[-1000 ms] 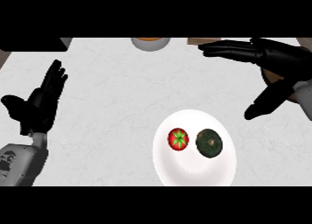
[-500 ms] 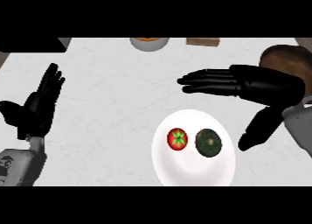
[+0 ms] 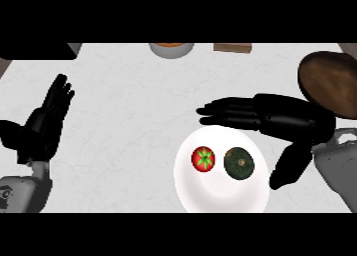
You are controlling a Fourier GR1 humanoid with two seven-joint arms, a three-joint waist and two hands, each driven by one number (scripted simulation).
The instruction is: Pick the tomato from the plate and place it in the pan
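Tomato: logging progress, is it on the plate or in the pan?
On the plate: the tomato lies beside a dark green vegetable; the pan holds nothing.

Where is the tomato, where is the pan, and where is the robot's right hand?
tomato (image 3: 203, 159): head view, on its red top by the green star.
pan (image 3: 334, 85): head view, on its brown inside.
right hand (image 3: 284, 119): head view, on the back of the open hand.
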